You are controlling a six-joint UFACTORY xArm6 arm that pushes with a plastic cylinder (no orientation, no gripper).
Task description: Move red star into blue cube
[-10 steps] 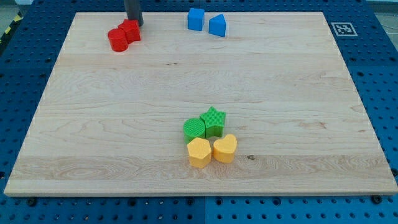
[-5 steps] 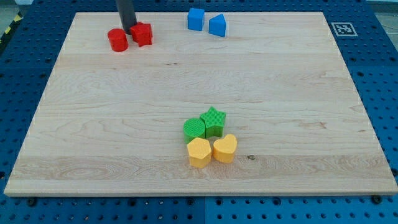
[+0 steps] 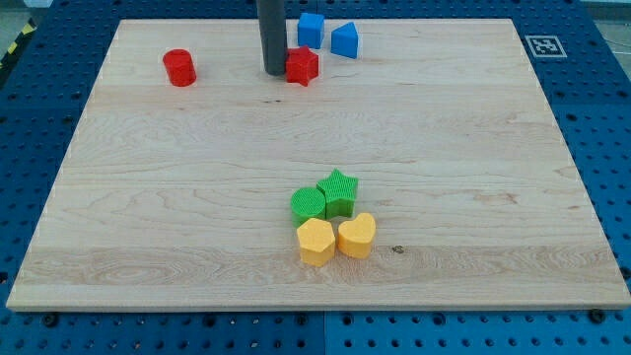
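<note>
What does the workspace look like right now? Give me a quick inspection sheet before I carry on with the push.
Surface: pale wooden board, flat, on a blue perforated base.
Job's things: red star block sits just below and left of the blue cube block; whether they touch cannot be told.
Clutter: blue triangular block right of the cube; red cylinder block at the view's upper left; green cylinder block, green star block, yellow hexagon block and yellow heart block clustered low centre.
Grippers: none; my tip stands immediately left of the red star.
Cables: nothing seen.
Surroundings: printed marker tag at upper right.
</note>
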